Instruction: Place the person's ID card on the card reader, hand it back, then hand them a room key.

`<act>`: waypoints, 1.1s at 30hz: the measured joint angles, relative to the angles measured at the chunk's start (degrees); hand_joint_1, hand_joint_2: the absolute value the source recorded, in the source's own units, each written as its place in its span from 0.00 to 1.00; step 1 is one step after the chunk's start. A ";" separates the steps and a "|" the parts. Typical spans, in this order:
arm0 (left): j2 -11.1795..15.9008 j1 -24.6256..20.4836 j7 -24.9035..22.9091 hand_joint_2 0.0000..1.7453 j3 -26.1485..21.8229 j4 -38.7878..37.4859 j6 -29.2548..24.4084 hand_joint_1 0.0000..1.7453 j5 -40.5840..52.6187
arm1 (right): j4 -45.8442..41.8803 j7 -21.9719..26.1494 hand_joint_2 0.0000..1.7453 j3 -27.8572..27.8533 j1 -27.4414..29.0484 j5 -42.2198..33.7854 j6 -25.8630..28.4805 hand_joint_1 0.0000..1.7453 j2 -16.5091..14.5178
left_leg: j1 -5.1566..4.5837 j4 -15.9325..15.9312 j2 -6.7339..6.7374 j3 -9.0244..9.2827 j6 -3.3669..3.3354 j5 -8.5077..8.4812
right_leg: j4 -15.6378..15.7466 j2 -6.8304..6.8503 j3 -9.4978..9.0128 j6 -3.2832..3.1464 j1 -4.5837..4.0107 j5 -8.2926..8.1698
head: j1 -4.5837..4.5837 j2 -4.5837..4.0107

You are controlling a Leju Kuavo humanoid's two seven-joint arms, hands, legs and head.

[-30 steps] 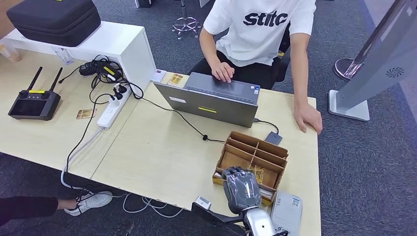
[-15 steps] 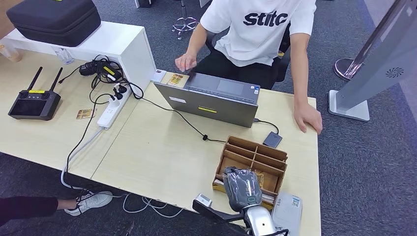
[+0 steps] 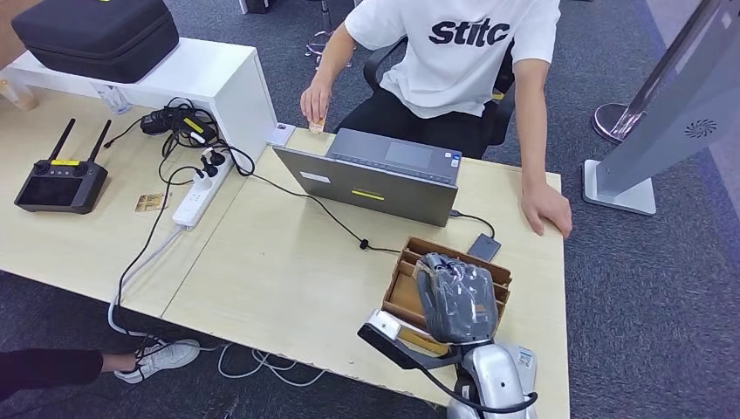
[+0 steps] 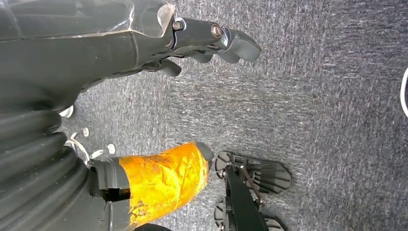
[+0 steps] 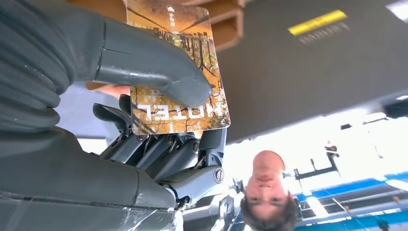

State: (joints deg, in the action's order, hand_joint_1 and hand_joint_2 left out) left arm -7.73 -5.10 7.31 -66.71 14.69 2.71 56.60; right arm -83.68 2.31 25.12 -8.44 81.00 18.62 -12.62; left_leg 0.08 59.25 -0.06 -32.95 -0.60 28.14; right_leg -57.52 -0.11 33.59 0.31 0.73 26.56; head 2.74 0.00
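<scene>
My right hand [image 3: 460, 299] hangs over the cardboard tray [image 3: 410, 290] near the tabletop's [image 3: 279, 271] front right corner, and in the right wrist view I see it pinching a room key [image 5: 179, 72] between the thumb [image 5: 159, 65] and the dark fingers [image 5: 159, 147] behind it. The key is a flat card printed in amber and brown, a tree or branch pattern, with the word HOTEL in pale letters along one short end; its corners are rounded, and the thumb covers its middle. The tray is divided into compartments, and its far wall stands just beside a small dark device [image 3: 485, 246] on a cable. Beyond that the laptop [image 3: 371, 179] stands with its lid toward me, close to the tabletop's far edge. The person [image 3: 454, 61] sits behind it, one hand [image 3: 547, 208] flat on the far right corner, the other hand [image 3: 315, 103] lifted off the far edge and holding a small card [image 3: 317, 126]; I cannot read what it is. Between tray and laptop lies bare wood crossed by one black cable [image 3: 323, 209]. A grey flat unit [image 3: 522, 367] lies at the right edge beside my arm. My left hand [image 4: 159, 43] hangs over the carpet [image 4: 312, 96], fingers apart and holding nothing.
</scene>
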 joint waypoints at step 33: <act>0.45 -0.37 -0.21 1.00 0.02 0.00 0.85 0.00 4.26 | 11.97 1.34 1.00 -13.57 -23.09 -19.25 -14.36 1.00 -5.44 | 0.00 0.01 0.00 -0.01 0.01 -0.19 | -0.01 -0.01 0.01 -0.01 0.00 -0.19 | -0.01 0.00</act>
State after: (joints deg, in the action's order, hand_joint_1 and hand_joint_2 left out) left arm -7.28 -5.47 7.10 -66.69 14.69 3.56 60.86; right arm -71.72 3.65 11.55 -31.52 61.76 4.26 -18.06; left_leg 0.08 59.26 -0.06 -32.96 -0.58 27.95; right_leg -57.53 -0.12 33.60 0.30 0.73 26.37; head 2.73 0.00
